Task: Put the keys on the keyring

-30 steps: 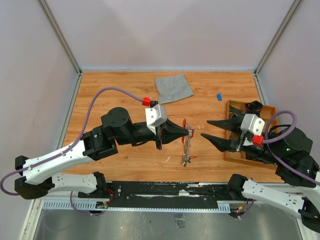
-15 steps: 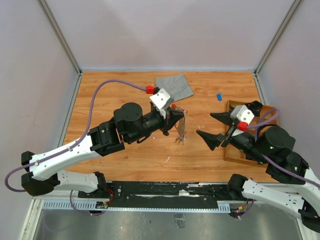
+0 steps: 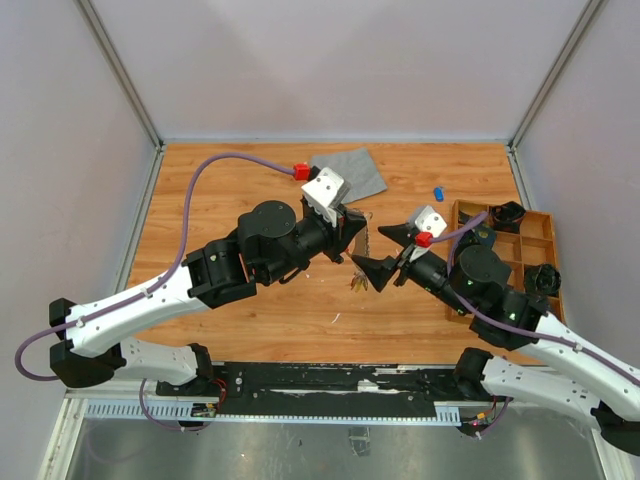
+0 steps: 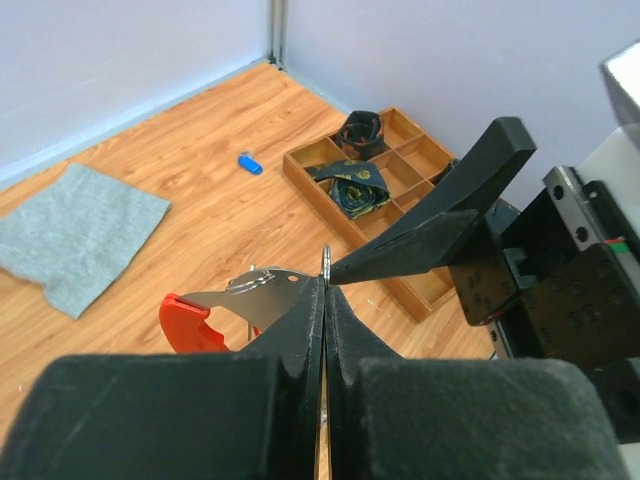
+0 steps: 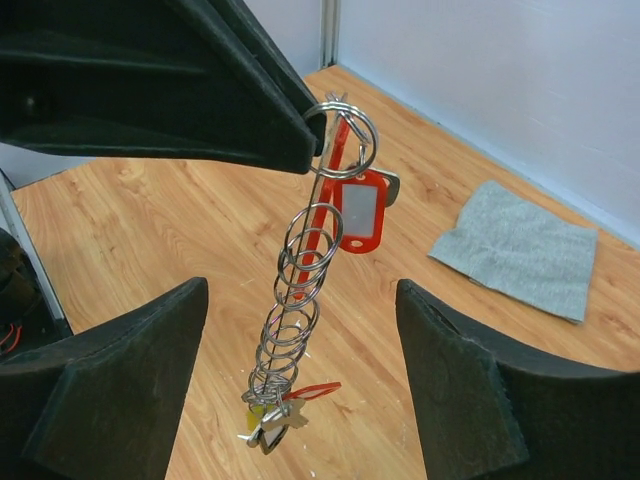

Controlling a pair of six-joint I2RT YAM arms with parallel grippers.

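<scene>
two arms angled inward; left pincer clamped on lifted keyring, right pincer apart, flanking it.

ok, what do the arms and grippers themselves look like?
The left arm and right arm match: white lower links, black round joint housings. Each carries a looping purple cable to a red connector beside a white wrist block. The left gripper and right gripper have two black wedge-shaped fingers tapering to points.
</scene>
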